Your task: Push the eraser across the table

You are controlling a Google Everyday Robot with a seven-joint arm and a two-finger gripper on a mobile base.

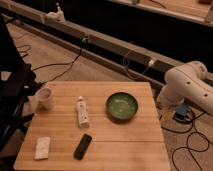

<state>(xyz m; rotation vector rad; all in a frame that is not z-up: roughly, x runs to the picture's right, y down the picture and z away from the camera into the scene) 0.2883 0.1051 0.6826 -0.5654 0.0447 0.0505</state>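
Observation:
The eraser (pixel 82 146), a small flat black oblong block, lies on the light wooden plank table (pixel 125 137) near its front edge, left of centre. It is angled slightly and sits just below the white tube (pixel 82 112). My white arm (pixel 186 86) is off the table's right side, level with the far right corner. My gripper is only partly in view, below the arm's rounded links, and none of it is over the table or near the eraser.
A green bowl (pixel 121 106) sits right of centre on the table. A pale cup (pixel 45 98) stands at the far left corner. A white flat rectangular piece (pixel 42 148) lies at the front left. Cables and a blue object (pixel 181 112) lie on the floor to the right.

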